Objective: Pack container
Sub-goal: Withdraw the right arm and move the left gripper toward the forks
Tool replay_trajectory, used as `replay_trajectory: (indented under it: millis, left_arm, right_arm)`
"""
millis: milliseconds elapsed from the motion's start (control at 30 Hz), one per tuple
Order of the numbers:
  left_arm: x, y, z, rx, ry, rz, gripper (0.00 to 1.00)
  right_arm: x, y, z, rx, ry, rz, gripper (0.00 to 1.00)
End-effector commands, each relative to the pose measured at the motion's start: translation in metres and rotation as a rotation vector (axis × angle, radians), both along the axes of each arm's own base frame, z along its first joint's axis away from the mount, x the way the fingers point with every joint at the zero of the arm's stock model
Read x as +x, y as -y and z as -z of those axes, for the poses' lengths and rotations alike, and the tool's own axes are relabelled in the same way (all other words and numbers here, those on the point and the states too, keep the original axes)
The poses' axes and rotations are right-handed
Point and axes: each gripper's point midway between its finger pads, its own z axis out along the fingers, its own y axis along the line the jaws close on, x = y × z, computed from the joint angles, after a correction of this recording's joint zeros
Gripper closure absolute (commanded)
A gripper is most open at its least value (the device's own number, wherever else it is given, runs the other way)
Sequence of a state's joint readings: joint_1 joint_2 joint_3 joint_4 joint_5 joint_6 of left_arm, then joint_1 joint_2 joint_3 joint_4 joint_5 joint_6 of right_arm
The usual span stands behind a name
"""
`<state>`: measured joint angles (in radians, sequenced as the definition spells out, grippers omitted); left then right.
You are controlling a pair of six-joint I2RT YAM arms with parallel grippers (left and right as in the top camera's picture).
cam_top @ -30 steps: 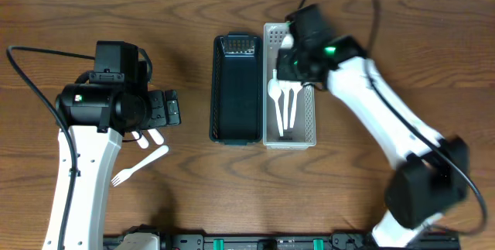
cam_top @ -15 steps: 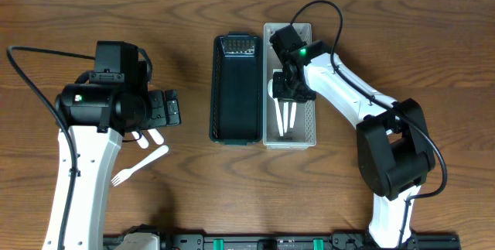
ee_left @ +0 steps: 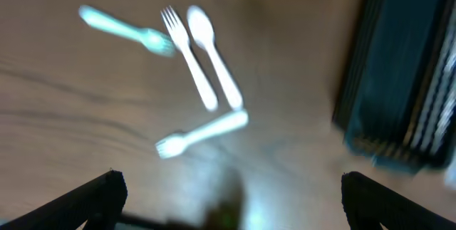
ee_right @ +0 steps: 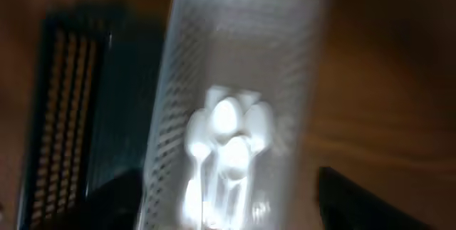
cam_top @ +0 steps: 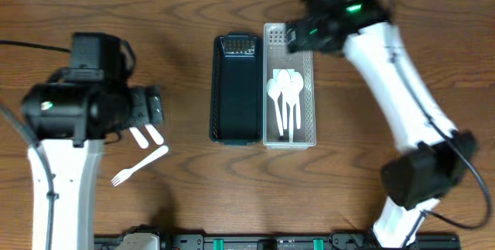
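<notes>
The white mesh container (cam_top: 308,87) holds a cluster of white spoons (cam_top: 285,89), also seen blurred in the right wrist view as spoons (ee_right: 229,134) in the container (ee_right: 178,80). My right gripper (cam_top: 297,36) hovers open over the container's far end, its jaws (ee_right: 235,212) empty and straddling it. The empty black container (cam_top: 236,87) stands beside it on the left. Loose on the wood lie a spoon (ee_left: 214,55) and three forks: one fork (ee_left: 187,52), a second fork (ee_left: 201,134) and a third fork (ee_left: 125,29). My left gripper (ee_left: 231,201) is open above them, holding nothing.
The two containers stand side by side at the table's middle. The black container's edge (ee_left: 406,80) shows at the right of the left wrist view. In the overhead view the left arm (cam_top: 69,111) covers part of the loose cutlery, with one fork (cam_top: 139,166) showing in full.
My right gripper has opened, left a spoon in the white container and pulled up and back toward its far end. The left arm shifted slightly left.
</notes>
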<state>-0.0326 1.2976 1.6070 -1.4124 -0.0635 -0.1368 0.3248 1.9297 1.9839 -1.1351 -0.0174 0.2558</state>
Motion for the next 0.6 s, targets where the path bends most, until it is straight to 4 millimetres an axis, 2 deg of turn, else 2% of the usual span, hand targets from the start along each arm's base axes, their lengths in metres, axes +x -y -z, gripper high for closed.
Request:
replay_trajectory:
  millis: [0, 67, 167, 300, 433, 567]
  left_arm:
    - [0.005, -0.021, -0.028, 0.007, 0.111, -0.157, 0.02]
    - [0.009, -0.031, -0.027, 0.01, 0.118, -0.196, 0.02]
    - [0.014, -0.052, -0.017, 0.037, 0.073, -0.238, 0.02]
    - [0.026, -0.089, -0.001, 0.008, 0.049, -0.393, 0.02]
    - [0.033, -0.128, 0.021, -0.069, 0.043, -0.707, 0.02]
    - [0.039, -0.157, 0.058, -0.116, -0.027, -0.947, 0.02]
  right_arm:
    - [0.004, 0.079, -0.053, -0.015, 0.097, 0.149, 0.04]
    - [-0.001, 0.12, -0.055, -0.022, 0.076, 0.24, 0.03]
    - [-0.016, 0.176, -0.045, -0.037, -0.001, 0.366, 0.01]
    - [-0.033, 0.228, -0.033, -0.045, -0.07, 0.483, 0.01]
    - [-0.044, 0.26, -0.025, -0.042, -0.099, 0.564, 0.01]
    - [-0.055, 0.271, -0.018, -0.042, -0.142, 0.596, 0.01]
